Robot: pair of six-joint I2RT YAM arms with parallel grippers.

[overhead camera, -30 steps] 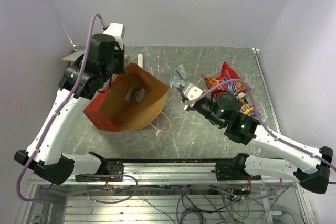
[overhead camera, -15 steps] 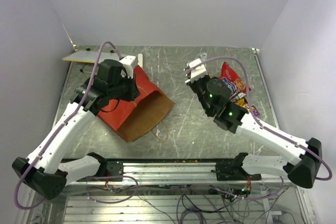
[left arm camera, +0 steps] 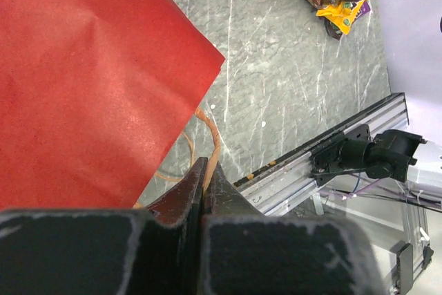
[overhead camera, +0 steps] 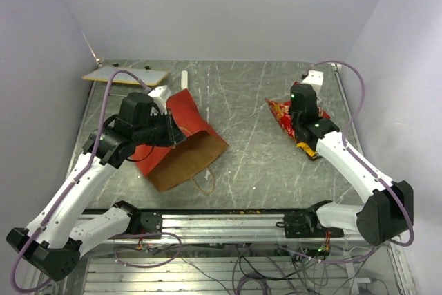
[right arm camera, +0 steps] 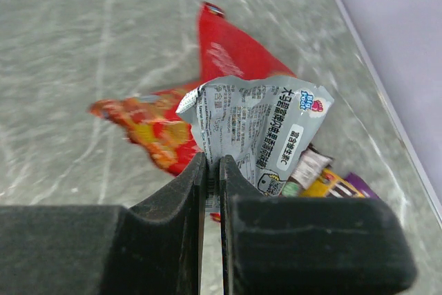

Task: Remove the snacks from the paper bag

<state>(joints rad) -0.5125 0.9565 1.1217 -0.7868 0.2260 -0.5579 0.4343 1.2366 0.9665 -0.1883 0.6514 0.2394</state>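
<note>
**A:** Where is the paper bag (overhead camera: 185, 158)?

**B:** It lies on its side at the left of the table (overhead camera: 242, 94), red outside up; its brown mouth faces the near edge, and a tan string handle (overhead camera: 204, 183) trails out onto the table there.

**A:** And the left gripper (left arm camera: 206, 168)?

**B:** It sits right at the red paper; its fingers are pressed together, and I cannot tell whether any paper is caught between them.

**A:** The snacks?

**B:** They are heaped at the far right, well apart from the bag; there is a red chip bag (right arm camera: 233, 54), with a yellow packet (overhead camera: 309, 150) and a purple wrapper (right arm camera: 359, 186) at the pile's edge.

**A:** The right gripper (right arm camera: 208, 162)?

**B:** Above that heap; its fingers are clamped on the lower edge of a crumpled silver packet (right arm camera: 257, 124), which stands in front of the red chip bag.
</note>
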